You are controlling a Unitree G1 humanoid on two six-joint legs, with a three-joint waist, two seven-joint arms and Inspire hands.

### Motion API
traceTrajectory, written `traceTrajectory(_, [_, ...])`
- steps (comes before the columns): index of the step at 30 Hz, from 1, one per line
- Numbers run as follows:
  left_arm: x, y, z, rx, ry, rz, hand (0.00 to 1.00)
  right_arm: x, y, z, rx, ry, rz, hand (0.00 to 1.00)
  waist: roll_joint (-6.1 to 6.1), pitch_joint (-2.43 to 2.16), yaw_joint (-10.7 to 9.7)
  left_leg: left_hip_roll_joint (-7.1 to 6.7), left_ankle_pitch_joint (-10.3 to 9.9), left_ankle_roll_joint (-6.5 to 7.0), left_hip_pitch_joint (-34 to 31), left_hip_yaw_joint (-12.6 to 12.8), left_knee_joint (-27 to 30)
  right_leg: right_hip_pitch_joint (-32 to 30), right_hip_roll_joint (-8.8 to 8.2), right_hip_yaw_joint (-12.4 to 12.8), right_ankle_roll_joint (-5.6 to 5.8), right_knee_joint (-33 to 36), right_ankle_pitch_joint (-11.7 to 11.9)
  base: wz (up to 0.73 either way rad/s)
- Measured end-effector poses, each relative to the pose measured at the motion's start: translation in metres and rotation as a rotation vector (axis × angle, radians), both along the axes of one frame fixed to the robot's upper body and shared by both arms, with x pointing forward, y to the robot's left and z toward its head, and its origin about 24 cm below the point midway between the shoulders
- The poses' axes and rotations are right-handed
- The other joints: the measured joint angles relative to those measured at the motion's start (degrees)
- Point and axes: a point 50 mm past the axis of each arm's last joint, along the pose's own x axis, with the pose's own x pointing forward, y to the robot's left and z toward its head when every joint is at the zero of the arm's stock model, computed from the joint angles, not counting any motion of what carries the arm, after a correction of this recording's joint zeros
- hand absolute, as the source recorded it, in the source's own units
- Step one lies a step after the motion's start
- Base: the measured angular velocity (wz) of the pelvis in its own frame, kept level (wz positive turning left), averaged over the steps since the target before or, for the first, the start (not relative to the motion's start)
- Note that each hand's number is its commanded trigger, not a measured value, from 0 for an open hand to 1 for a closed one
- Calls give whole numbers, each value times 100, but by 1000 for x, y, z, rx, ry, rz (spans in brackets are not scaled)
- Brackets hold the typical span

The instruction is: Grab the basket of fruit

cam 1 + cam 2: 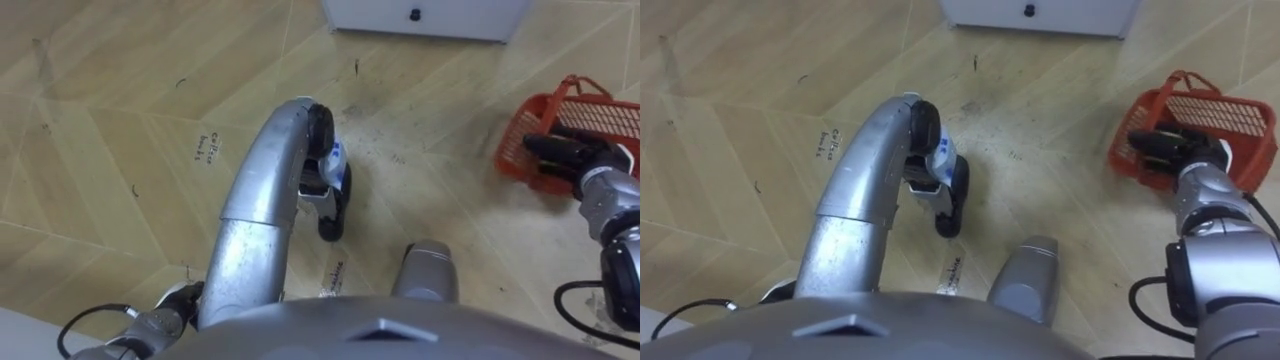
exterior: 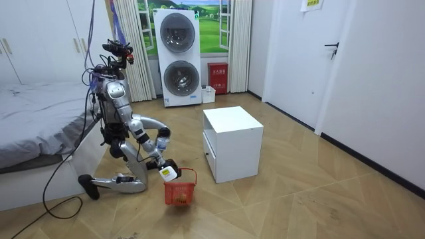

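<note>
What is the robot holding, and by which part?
Its right hand curls over the handle of the red fruit basket, not the rim. The left hand hangs empty.

basket (image 1: 1230,115) sat on floor (image 1: 740,100), robot's right | right hand (image 1: 1165,150) at its handle | cabinet (image 1: 1040,15) ahead | bed (image 2: 40,113) behind robot
</note>
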Motion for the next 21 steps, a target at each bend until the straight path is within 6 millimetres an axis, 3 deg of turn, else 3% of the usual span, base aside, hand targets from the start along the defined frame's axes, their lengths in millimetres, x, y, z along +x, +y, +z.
traceTrajectory(14, [4, -2, 0, -17, 5, -19, 0, 1, 0, 1, 2, -1, 12, 100, -23, 10, -23, -31, 9, 0, 0, 2, -2, 3, -10, -2, -12, 5, -7, 0])
traceTrajectory(21, [19, -2, 2, -13, -26, -23, 0, 1, 1, 0, -9, 11, 30, 100, -86, 43, -16, -23, 12, 3, 2, -23, 18, 47, 10, -30, -16, 0, -17, 0])
